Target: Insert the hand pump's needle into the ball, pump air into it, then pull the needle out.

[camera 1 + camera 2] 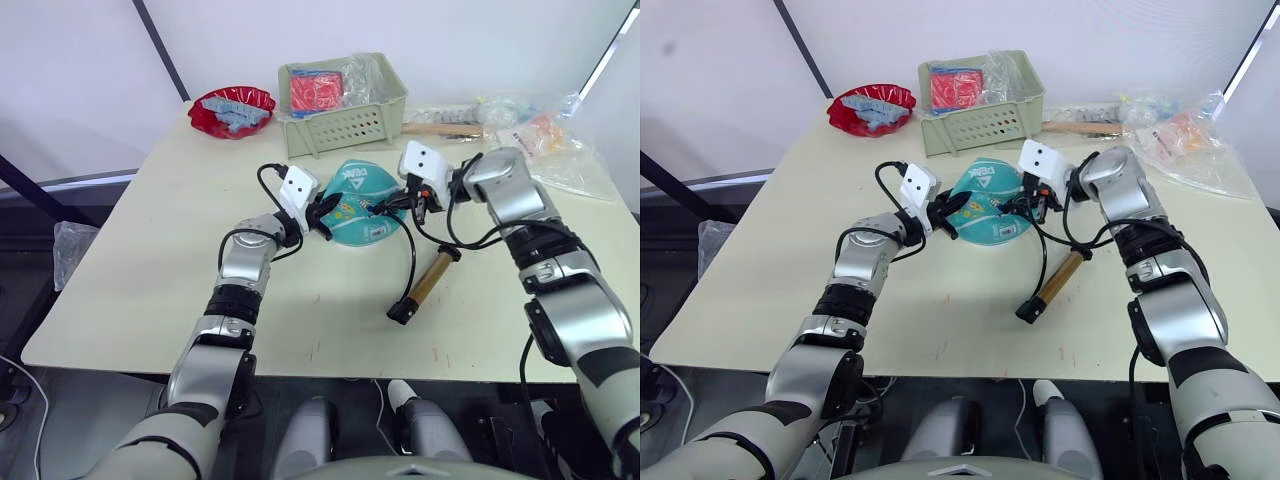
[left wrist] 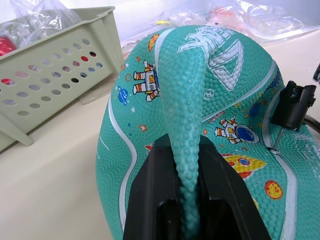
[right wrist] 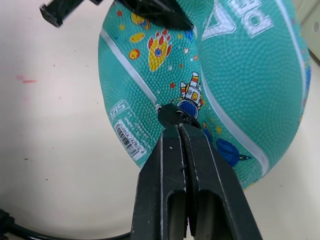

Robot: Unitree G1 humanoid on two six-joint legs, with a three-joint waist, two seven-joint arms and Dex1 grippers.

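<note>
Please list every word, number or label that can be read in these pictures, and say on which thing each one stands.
"PEAK": white logo on the ball.
"SIZE": small white print on the ball, above its barcode sticker.
Digits on the barcode sticker: too small to read.
Packets in the basket and bags behind: print too blurred to read.

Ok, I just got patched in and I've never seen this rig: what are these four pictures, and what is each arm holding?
It's a two-armed humanoid robot. Two pictures come from its head, looking down at a table. The other two come from cameras on its wrists.

The left gripper is shut on a pinched fold of the limp teal ball. The right gripper is shut on the black fitting of the needle, whose tip touches the ball's surface.

The hand pump lies on the table, joined by its thin hose. Further back stand a green basket, a red dish and some plastic bags.
</note>
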